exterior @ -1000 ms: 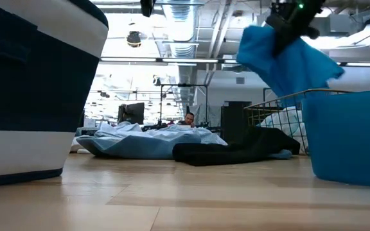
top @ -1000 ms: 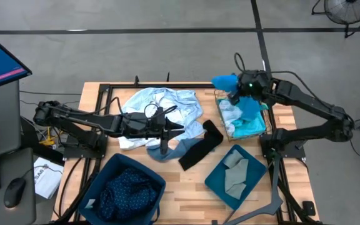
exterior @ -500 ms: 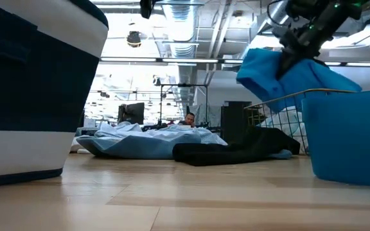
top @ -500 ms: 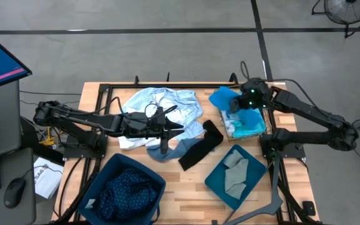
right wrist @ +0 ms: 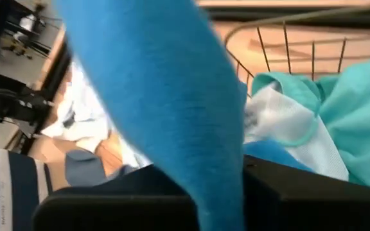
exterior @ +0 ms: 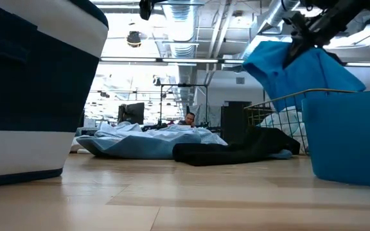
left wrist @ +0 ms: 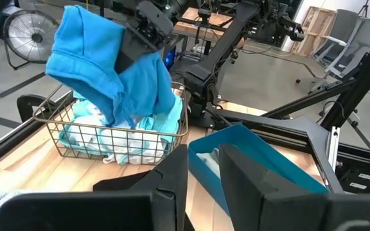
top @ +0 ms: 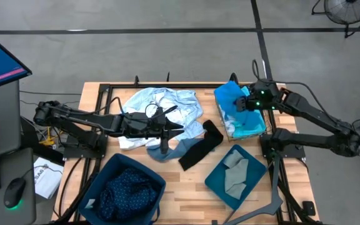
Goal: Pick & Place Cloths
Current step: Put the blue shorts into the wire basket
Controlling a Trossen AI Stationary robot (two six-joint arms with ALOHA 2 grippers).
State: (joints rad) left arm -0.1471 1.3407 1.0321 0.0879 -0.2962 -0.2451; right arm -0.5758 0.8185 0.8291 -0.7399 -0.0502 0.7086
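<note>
My right gripper is shut on a bright blue cloth above the brown wire basket at the table's far right. The cloth also shows in the low view and the left wrist view. Turquoise and white cloths lie in the basket. A pale blue cloth is spread at the far middle, and a black cloth lies beside it. My left gripper waits open near the table's middle, at the pale blue cloth's near edge. My right gripper pinches the bright blue cloth by a bunched upper part, coming from the table's right side. The cloth covers the fingers in the right wrist view, so the layers cannot be told. It hangs slack, lifted, its lower end down inside the basket's rim.
A large navy blue bin with a navy dotted cloth stands at the near left. A smaller teal bin with a grey cloth stands at the near right. A black frame edges the table's far side.
My right gripper has carried the bright blue cloth toward the table's right and near edges, from beyond the basket's far left corner to over the basket. The gripper stays shut on it. The cloth has swung along and hangs lower over the basket.
</note>
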